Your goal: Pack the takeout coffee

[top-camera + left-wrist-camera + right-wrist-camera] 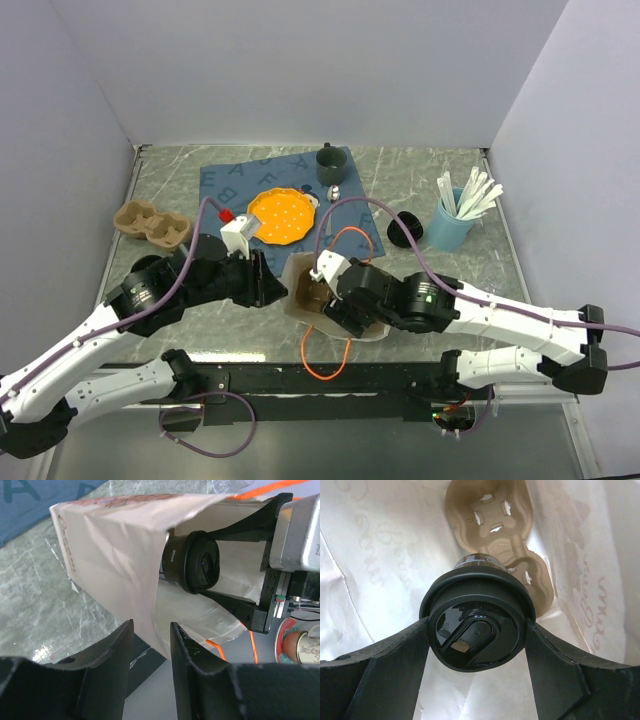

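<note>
Bag [297, 272] is standing near-centre in the top view, right gripper [322, 300] sunk inside; left wrist view, left gripper [149, 647] is gaping partway astride the bag wall, not pinching; right wrist view, fingers [395, 665] are clamping the lidded coffee cup [477, 625] over the carrier [495, 525], wanting a straight descent into a well, bag script perhaps "Bean".

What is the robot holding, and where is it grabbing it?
The right gripper holds the coffee cup by its black lid, jaws on either side, inside the paper bag. The left gripper, jaws apart at the bag's edge, grips nothing.
</note>
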